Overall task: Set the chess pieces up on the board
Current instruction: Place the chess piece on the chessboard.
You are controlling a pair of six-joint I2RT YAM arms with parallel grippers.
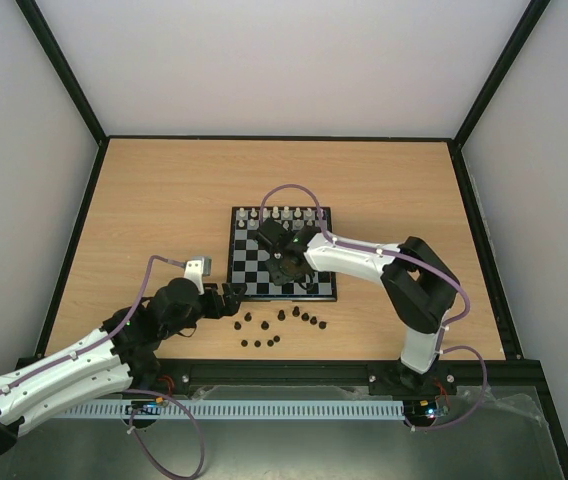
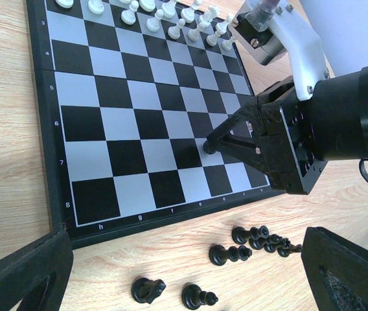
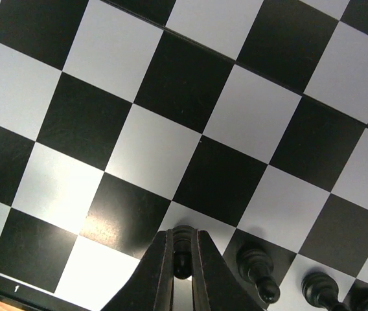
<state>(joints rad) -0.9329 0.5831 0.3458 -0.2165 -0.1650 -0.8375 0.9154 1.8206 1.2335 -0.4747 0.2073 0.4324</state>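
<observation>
Lowering the pawn (image 3: 182, 254) straight down is your move now. Your right gripper (image 2: 208, 145) is clamped on it low over the board (image 2: 138, 129), in the second row from its near edge. The pawn's long axis looks upright, base down. Centre it on its square before releasing. Your left gripper (image 1: 232, 296) sits spread beside the board's near-left corner.

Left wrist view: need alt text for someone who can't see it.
The right gripper pinches a dark chess piece over the chessboard, second row from its near edge. White pieces line the far edge; more dark pieces sit on the wooden table beside the near border.
</observation>
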